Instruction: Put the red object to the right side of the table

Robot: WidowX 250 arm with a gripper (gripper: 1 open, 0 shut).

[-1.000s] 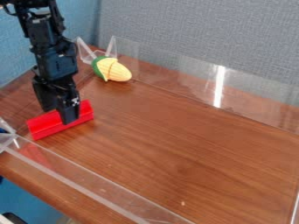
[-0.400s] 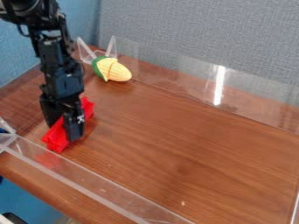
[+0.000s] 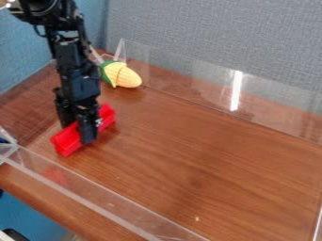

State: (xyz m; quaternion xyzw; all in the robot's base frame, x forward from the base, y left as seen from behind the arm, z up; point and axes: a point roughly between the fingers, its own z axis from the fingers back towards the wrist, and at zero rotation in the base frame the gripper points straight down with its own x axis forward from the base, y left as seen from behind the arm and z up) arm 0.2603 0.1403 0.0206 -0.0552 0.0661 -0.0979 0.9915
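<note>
The red object [image 3: 64, 141], a bright red bar, lies slantwise on the left part of the table [image 3: 201, 155]. My gripper [image 3: 83, 133] points straight down over the bar's middle, with its black fingers on either side and shut on it. Both ends of the bar stick out from the fingers; its middle is hidden behind them. The bar still looks to be resting on the wood.
A yellow-and-green corn toy [image 3: 120, 74] lies at the back left, behind the arm. Low clear acrylic walls [image 3: 236, 92] edge the table, one running along the front [image 3: 107, 202]. Brown wood stretches away to the right of the gripper.
The gripper, already down over the red bar, has shifted a little right in the picture and shut on it. The bar has turned to a steeper slant.
</note>
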